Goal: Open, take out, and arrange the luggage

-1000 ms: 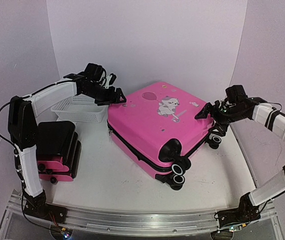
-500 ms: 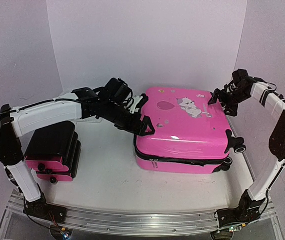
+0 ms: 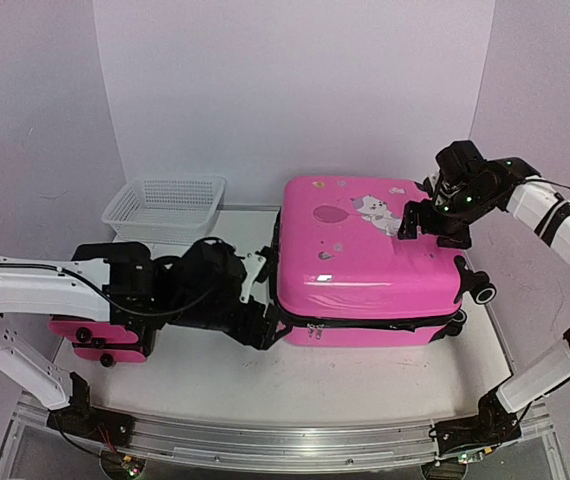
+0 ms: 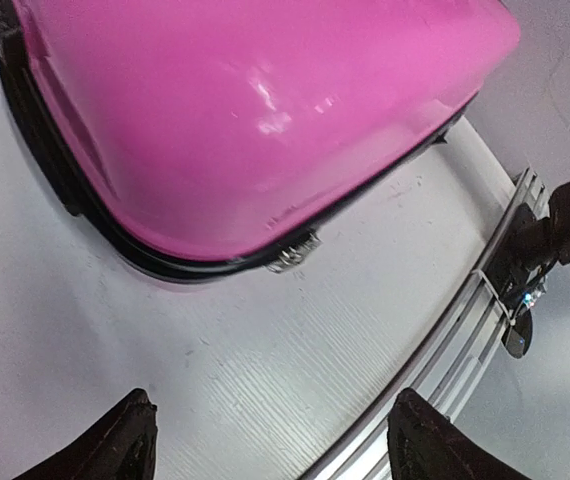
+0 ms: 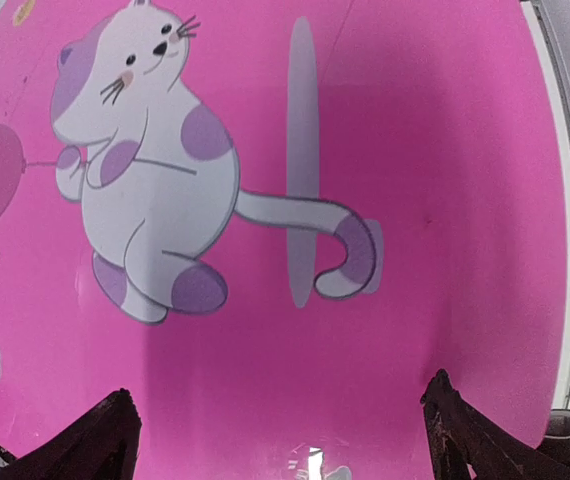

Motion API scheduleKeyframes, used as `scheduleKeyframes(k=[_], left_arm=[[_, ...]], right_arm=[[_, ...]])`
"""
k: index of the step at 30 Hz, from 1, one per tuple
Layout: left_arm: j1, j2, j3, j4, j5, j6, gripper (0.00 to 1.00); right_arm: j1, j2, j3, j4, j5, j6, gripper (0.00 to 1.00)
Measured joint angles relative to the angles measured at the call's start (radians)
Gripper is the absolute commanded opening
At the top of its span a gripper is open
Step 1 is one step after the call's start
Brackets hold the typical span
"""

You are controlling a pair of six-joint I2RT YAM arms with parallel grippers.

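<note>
Pink, glossy luggage (image 3: 365, 255) flat on the white table (image 3: 265, 375), right of centre, closed, sticker face up. Black zipper trim unbroken along the near side. Black wheels (image 3: 482, 292) at the right end, one standing clear of the shell. Metal zipper pulls (image 4: 295, 252) on the near side close to the left corner, hanging from the trim just above the table.

Well above the table, at the near left corner of the luggage, left end effector (image 3: 265, 322): spread wide, nothing between the fingers. In the left wrist view, dark fingertips (image 4: 130, 440) at the lower edge, bare table between them, pink shell ahead and apart from both.

Above the far right part of the upper face, right end effector (image 3: 427, 225): spread as wide, nothing gripped; contact with the shell not discernible. In the right wrist view, cat sticker (image 5: 145, 180) with a balloon on the pink surface ahead of the two finger ends.

White mesh basket (image 3: 165, 205) at the far left of the table, well apart from the luggage. Smaller pink and black case (image 3: 90, 333) at the left edge, partly hidden behind the left arm.
</note>
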State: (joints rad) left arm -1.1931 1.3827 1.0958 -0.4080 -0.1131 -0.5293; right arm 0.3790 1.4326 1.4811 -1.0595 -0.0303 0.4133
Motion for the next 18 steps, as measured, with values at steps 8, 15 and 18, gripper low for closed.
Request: scheduleKeyframes(k=[8, 15, 18], left_arm=[[-0.046, 0.166, -0.002, 0.104, -0.043, -0.056, 0.73], [0.093, 0.299, 0.137, 0.079, 0.046, -0.072, 0.63], [0.133, 0.315, 0.183, 0.04, 0.064, -0.035, 0.6]], right_arm=[[0.135, 0.006, -0.038, 0.06, 0.102, 0.038, 0.98], [0.15, 0.001, -0.074, 0.15, 0.129, 0.066, 0.98], [0.15, 0.002, -0.077, 0.169, 0.128, 0.074, 0.98]])
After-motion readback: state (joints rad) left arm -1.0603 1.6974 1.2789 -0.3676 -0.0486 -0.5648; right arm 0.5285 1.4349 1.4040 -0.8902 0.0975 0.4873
